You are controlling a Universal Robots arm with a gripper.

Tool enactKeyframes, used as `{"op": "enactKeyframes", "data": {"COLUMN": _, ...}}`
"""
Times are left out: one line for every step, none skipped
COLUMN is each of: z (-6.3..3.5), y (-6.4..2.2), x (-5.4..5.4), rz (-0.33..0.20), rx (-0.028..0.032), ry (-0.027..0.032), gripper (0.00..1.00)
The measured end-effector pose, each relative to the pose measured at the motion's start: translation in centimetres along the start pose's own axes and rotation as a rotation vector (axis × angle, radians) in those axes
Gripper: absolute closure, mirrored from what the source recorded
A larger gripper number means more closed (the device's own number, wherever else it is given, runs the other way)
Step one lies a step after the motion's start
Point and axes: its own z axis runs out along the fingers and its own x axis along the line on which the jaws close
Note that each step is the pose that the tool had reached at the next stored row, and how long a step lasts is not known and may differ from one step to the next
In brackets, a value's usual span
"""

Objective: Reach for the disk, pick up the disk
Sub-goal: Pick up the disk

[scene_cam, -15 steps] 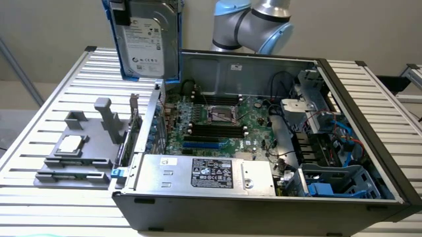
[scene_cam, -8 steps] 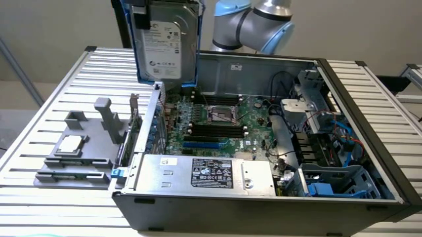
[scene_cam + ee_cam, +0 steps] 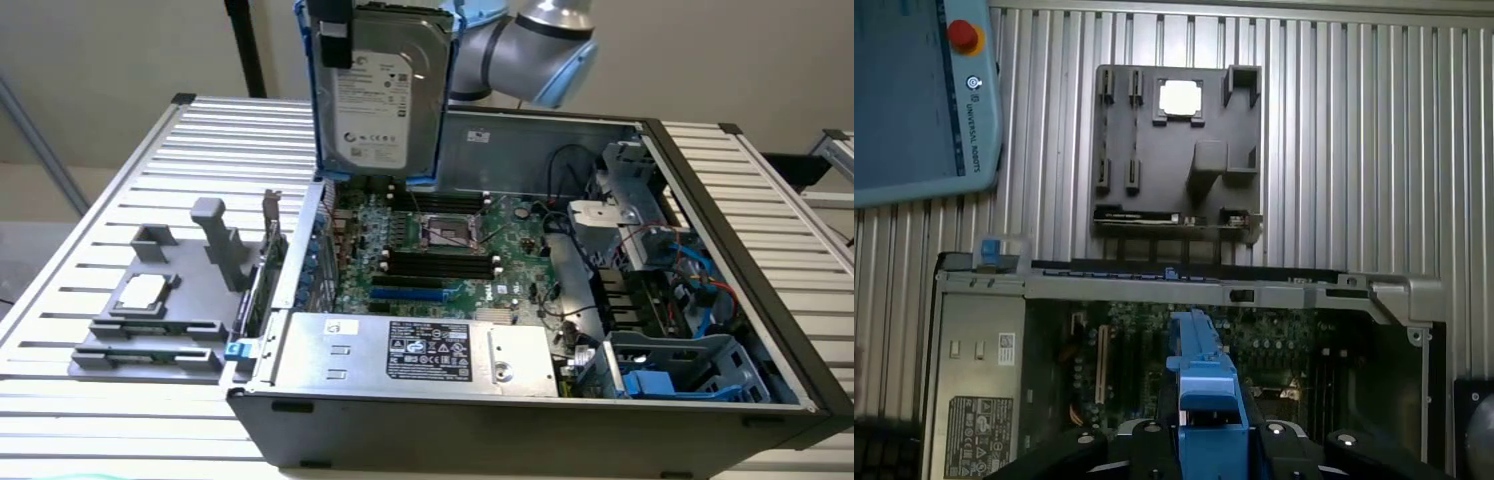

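Disk (image 3: 379, 95) upright, silver-grey, white label, blue rails

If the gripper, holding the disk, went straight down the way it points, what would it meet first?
Probably the motherboard in the open case: the disk, gripped upright, hangs above the board's rear edge, so it would land first. Depth is uncertain.

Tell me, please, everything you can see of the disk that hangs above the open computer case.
The disk is a flat, rectangular, silver-grey metal hard drive with a white printed label on its broad face. Bright blue plastic rails run along its long edges. It hangs upright, raised clear above the motherboard of the open computer case, touching nothing below. The gripper holds it at the top end, and in the wrist view one blue rail runs edge-on between the fingers.
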Motion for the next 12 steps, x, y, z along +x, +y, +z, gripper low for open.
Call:
{"op": "enactKeyframes", "data": {"z": -0.02, "y": -0.49, "x": 0.2, "rz": 0.0, "rx": 0.0, "ry": -0.0002, "gripper": 0.67}}
{"op": "enactKeyframes", "data": {"z": -0.04, "y": -0.93, "x": 0.3, "rz": 0.0, "rx": 0.0001, "ry": -0.0004, "gripper": 0.67}}
{"op": "enactKeyframes", "data": {"z": -0.08, "y": -1.38, "x": 0.4, "rz": 0.0, "rx": 0.0001, "ry": -0.0005, "gripper": 0.67}}
{"op": "enactKeyframes", "data": {"z": -0.11, "y": -1.83, "x": 0.6, "rz": 0.0, "rx": 0.0, "ry": -0.0008, "gripper": 0.67}}
{"op": "enactKeyframes", "data": {"z": -0.13, "y": -2.28, "x": 0.8, "rz": 0.0, "rx": 0.0, "ry": -0.0013, "gripper": 0.67}}
{"op": "enactKeyframes", "data": {"z": -0.16, "y": -2.74, "x": 0.9, "rz": 0.0, "rx": 0.0, "ry": -0.0019, "gripper": 0.67}}
{"op": "enactKeyframes", "data": {"z": -0.18, "y": -3.19, "x": 1.0, "rz": 0.0, "rx": 0.0001, "ry": -0.0025, "gripper": 0.67}}
{"op": "enactKeyframes", "data": {"z": -0.21, "y": -3.65, "x": 1.2, "rz": 0.0, "rx": 0.0001, "ry": -0.0031, "gripper": 0.67}}
{"op": "enactKeyframes", "data": {"z": -0.24, "y": -4.11, "x": 1.3, "rz": 0.0, "rx": 0.0, "ry": -0.0037, "gripper": 0.67}}
{"op": "enactKeyframes", "data": {"z": -0.26, "y": -4.55, "x": 1.5, "rz": 0.0, "rx": 0.0001, "ry": -0.0045, "gripper": 0.67}}
{"op": "enactKeyframes", "data": {"z": -0.29, "y": -5.0, "x": 1.6, "rz": 0.0, "rx": 0.0001, "ry": -0.0051, "gripper": 0.67}}
{"op": "enactKeyframes", "data": {"z": -0.31, "y": -5.45, "x": 1.8, "rz": 0.0, "rx": 0.0001, "ry": -0.006, "gripper": 0.67}}
